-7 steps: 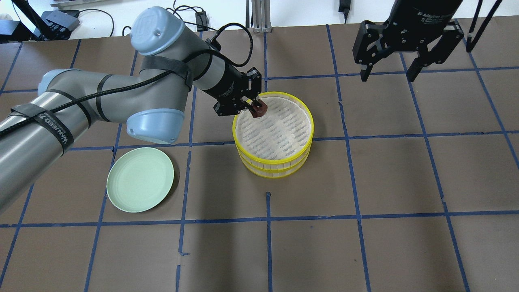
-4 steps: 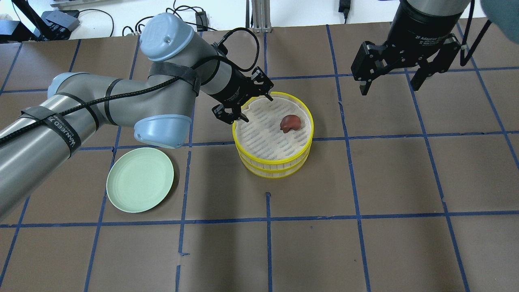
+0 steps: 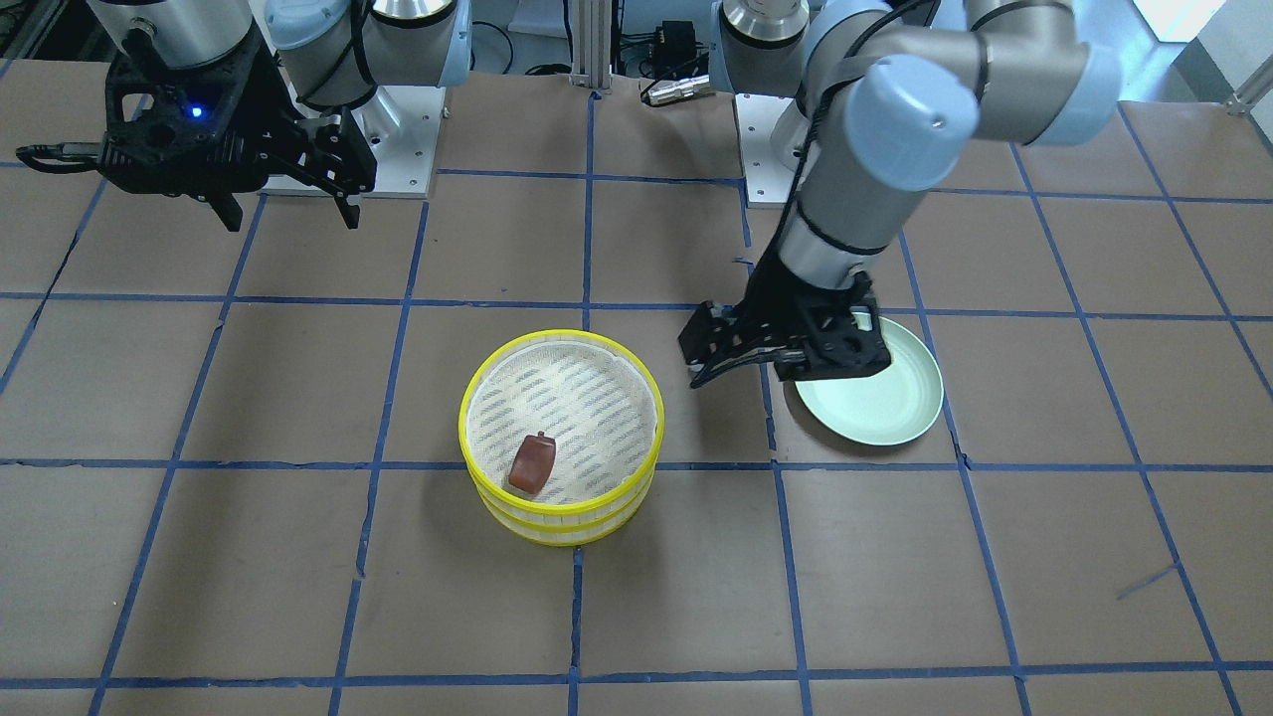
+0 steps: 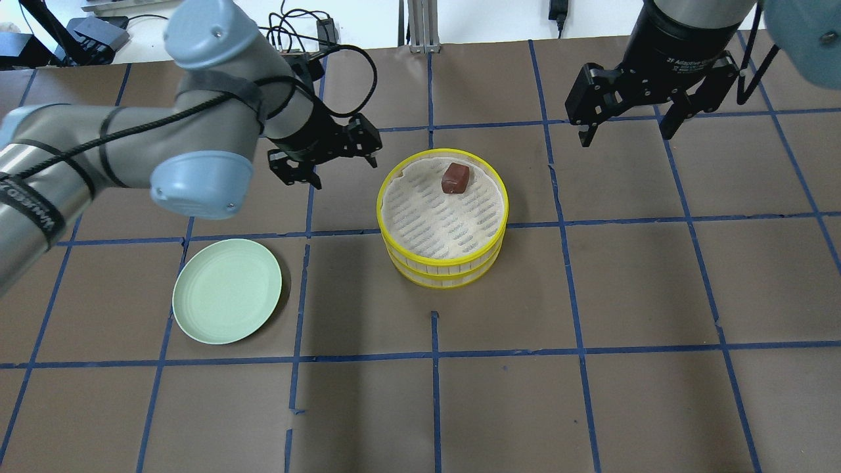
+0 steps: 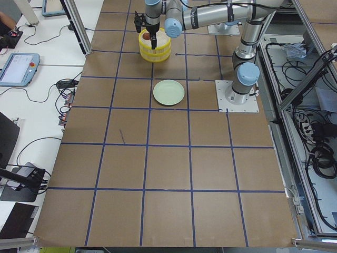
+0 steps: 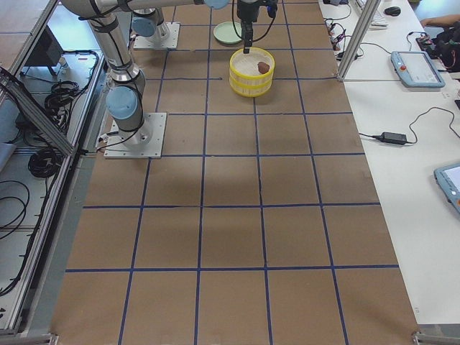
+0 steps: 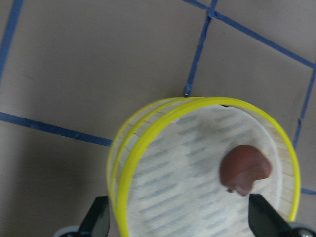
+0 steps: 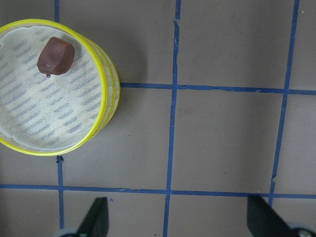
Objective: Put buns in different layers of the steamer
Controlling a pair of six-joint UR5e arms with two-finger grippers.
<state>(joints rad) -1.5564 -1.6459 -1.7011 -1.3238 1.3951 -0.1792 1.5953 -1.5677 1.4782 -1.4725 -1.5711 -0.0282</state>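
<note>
The steamer (image 4: 441, 263) is two yellow-rimmed trays stacked at the table's middle. It also shows in the front view (image 3: 562, 517). The reddish-brown bun (image 4: 454, 178) lies loose on the top tray's mesh near its far rim, and shows in the front view (image 3: 532, 464) and both wrist views (image 7: 245, 169) (image 8: 56, 56). The white bun is out of view. My left gripper (image 4: 346, 174) is open and empty, left of the steamer and apart from it. My right gripper (image 4: 624, 135) is open and empty, hanging above the table far right of the steamer.
A pale green plate (image 4: 227, 290), with nothing on it, lies on the table left of and nearer than the steamer. In the front view my left gripper (image 3: 741, 373) partly covers the plate (image 3: 895, 408). Brown table paper carries a blue tape grid.
My left gripper opened and let go of the reddish-brown bun over the top tray. The bun came to rest near the far rim. The left gripper drew back to the left.
</note>
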